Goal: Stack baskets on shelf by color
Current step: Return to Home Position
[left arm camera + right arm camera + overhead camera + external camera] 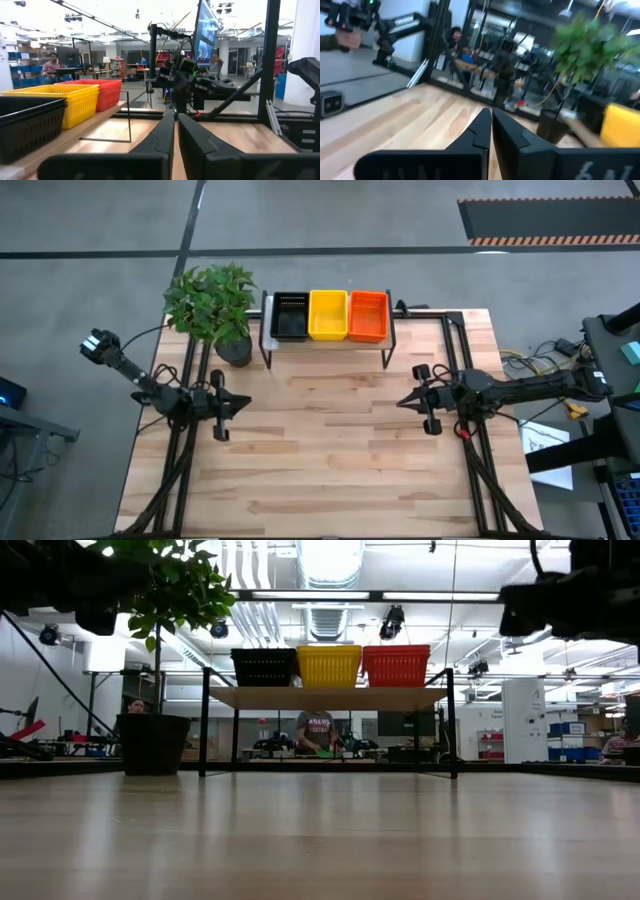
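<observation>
The black baskets [290, 317], yellow baskets [328, 315] and orange baskets [368, 316] stand side by side on the shelf [390, 335] at the table's far edge; the low view shows black [264, 667], yellow [330, 666] and orange [396, 665] on its board [330, 697]. How many are nested in each pile I cannot tell. My left gripper [246, 402] hovers shut over the table's left side, my right gripper [402, 402] shut over the right side. Both hold nothing. The left wrist view shows the shut fingers [176, 131] beside the baskets [60, 102].
A potted plant [213, 305] stands on the table's far left corner, just left of the shelf. Black frame rails [182, 450] run along both table sides. The wide wooden middle and near part of the table [330, 460] lies between the arms. People sit in the room behind.
</observation>
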Robot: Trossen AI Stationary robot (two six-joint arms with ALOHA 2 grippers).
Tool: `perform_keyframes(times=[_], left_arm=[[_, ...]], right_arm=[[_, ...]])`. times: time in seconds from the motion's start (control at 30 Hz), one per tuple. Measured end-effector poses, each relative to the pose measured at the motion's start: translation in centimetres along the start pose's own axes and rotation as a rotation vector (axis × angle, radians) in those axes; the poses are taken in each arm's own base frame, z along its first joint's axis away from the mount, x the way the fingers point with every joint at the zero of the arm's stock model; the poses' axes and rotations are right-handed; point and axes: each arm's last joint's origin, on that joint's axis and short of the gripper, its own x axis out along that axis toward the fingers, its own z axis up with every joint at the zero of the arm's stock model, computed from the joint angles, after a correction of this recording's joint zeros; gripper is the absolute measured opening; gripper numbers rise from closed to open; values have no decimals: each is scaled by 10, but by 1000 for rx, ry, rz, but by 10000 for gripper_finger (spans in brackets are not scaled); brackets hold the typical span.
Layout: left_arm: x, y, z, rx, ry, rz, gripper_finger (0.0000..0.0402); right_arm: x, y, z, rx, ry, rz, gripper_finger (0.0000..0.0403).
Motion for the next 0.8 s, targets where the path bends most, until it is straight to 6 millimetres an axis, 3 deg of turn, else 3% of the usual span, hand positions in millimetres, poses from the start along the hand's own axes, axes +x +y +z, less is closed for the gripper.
perform_keyframes(times=[0.47,0.8], left_arm=[[2,-4,-9,54,53,-7,8],[5,-7,-17,99,102,-15,8]], right_arm=[[-29,0,20,-78,-135,-77,9],[-35,-1,28,-55,-168,-121,9]])
